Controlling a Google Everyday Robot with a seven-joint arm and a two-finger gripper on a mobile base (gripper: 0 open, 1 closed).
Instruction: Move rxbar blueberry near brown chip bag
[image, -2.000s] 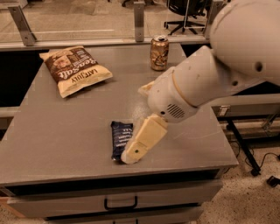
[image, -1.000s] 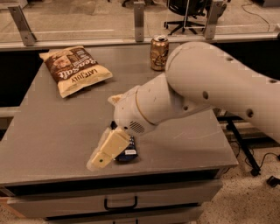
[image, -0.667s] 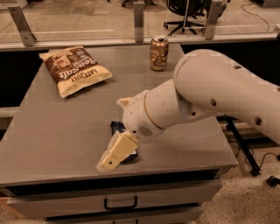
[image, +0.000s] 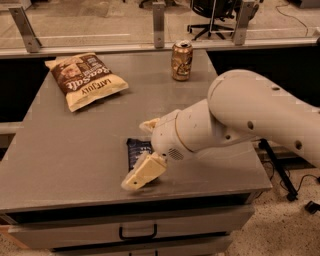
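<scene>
Grey table: our gripper low near front, released, straddling rxbar blueberry for pickup; brown chip bag well apart

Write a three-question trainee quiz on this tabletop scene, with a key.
1. True or false: the rxbar blueberry lies well apart from the brown chip bag.
2. Where is the gripper? A) over the brown chip bag B) at the rxbar blueberry, near the front edge of the table C) off the table
3. Name the thing standing upright near the back edge.
Key: 1 true; 2 B; 3 the soda can.
</scene>
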